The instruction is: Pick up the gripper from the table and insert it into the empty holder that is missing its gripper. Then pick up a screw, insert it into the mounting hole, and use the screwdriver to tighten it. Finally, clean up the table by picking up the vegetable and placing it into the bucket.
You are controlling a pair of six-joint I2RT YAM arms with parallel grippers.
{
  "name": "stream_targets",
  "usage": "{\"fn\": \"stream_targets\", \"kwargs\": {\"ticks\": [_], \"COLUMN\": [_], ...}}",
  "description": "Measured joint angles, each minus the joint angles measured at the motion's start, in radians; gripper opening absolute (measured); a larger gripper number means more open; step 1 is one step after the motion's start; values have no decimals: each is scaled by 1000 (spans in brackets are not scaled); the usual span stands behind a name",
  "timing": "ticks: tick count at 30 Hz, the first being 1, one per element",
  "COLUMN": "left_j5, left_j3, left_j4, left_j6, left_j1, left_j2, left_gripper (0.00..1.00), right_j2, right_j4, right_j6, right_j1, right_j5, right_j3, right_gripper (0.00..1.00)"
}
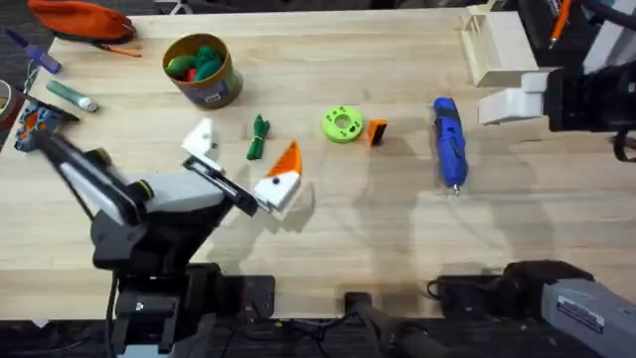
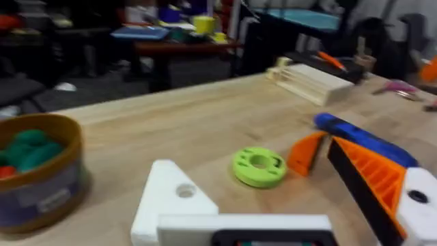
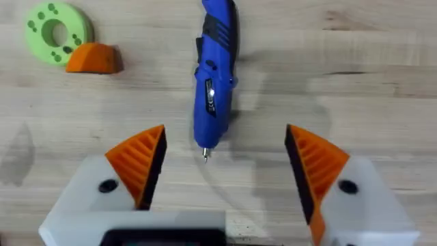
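Overhead view puts the small orange ribbed plastic finger [image 1: 377, 131] on the worktop just beside the round bright-green disc [image 1: 342, 124], nearer the left pincer [image 1: 243, 169], whose jaws stand apart, empty.

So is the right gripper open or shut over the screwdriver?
Open: the right gripper has its orange fingers spread wide apart, with the screwdriver lying flat on the table between them, untouched.

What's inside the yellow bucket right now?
The bucket holds toy pieces: green ones and a red one at its left side, seen in the overhead view. The slim dark-green vegetable lies outside on the table. Anything beneath those pieces is covered.
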Motion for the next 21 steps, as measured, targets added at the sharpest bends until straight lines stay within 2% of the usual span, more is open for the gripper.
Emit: {"fn": "stream_targets", "kwargs": {"ticks": [6, 10, 14, 21], "left_j5": [218, 324, 389, 429], "left_j3": [3, 4, 4, 4], "left_j4": [-58, -72, -80, -85], "left_j6": [-1, 6, 11, 121], "left_j1": [0, 0, 0, 0], "left_j2": [0, 0, 0, 0], "left_gripper": [985, 985, 985, 985], "right_j2": [0, 0, 0, 0], "right_j4": [0, 0, 0, 0], "right_j6": [0, 0, 0, 0], "right_j1": [0, 0, 0, 0], "right_j5": [0, 0, 0, 0], "right_j3": [0, 0, 0, 0], "right_gripper": [991, 992, 994, 992]}}
